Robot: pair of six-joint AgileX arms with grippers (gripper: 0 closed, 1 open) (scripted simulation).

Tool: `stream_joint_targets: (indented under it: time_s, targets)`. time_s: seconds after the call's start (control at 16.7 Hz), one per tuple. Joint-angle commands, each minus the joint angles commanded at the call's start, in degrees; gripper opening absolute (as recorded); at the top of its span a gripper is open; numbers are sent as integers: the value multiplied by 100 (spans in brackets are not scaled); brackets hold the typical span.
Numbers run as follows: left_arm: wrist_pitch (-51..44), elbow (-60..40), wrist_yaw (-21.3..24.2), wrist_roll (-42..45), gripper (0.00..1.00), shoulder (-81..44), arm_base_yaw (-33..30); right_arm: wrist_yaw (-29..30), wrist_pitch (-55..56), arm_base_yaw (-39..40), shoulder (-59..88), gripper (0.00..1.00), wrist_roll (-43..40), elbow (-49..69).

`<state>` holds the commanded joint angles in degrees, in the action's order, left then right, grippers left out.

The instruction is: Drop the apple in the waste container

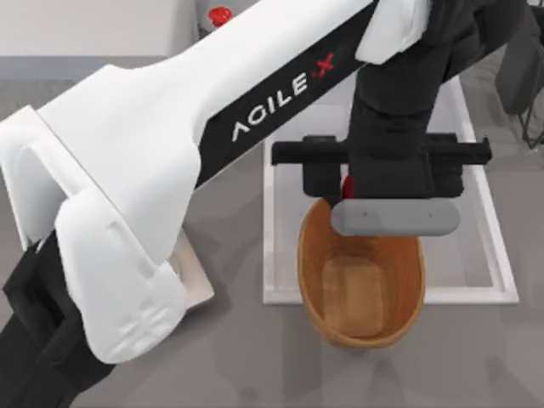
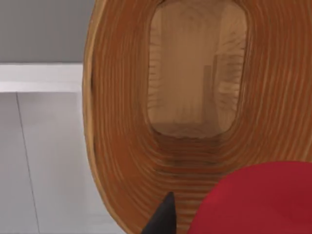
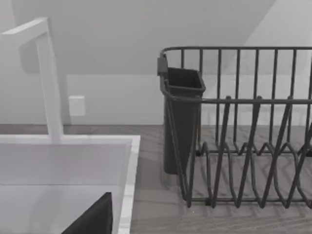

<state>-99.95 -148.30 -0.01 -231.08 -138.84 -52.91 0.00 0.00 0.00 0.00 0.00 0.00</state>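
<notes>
**Apple held over the basket, release pending**

Left arm reaches across the table from the top view's left. Its left gripper [image 1: 347,189] hangs above the far rim of the waste container [image 1: 311,280], which sits on the front edge of the white sink [image 1: 493,255].

The apple [image 2: 258,200] is in that gripper. The left wrist view has it large and red in the foreground, one dark fingertip [image 2: 163,217] beside it, and the basket's ribbed wall and flat bottom open below. From above, a sliver of red shows under the wrist. Jaws pinch the apple; it is not yet in the basket.

Step in hand, as I judge it: carry done or nearly so, drop next. The apple seems to sit over the inner wall near the rim, not the middle. The next move calls for a short nudge toward the centre, perhaps, then spreading the jaws so the fruit falls clear inside. Risk: a release this near the rim could glance off the wall.

Right arm is parked off to the right, facing a dark dish rack [image 3: 239,126] and the faucet [image 3: 46,78]; its jaws I cannot tell.

Count: one apple, one basket, one sink, one rack.
</notes>
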Motion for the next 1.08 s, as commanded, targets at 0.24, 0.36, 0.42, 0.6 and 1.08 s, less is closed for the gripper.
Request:
stream_joint_targets:
  time_s: [0.24,0.36,0.42,0.6,1.08]
  targets:
    - [0,0,0,0,0,0,0,0,0,0,0,100,0,0]
    - [17,20,-7,15,0,3,34,0,0,0,0,100,0,0]
    - [52,83,-9,10,0,8,45,0,0,0,0,100,0,0]
    - [368,507,-27,9,0,102,66,0,0,0,0,100,0,0]
    - [1833,2243,-65,62,0,583,3,0,0,0,0,100,0,0]
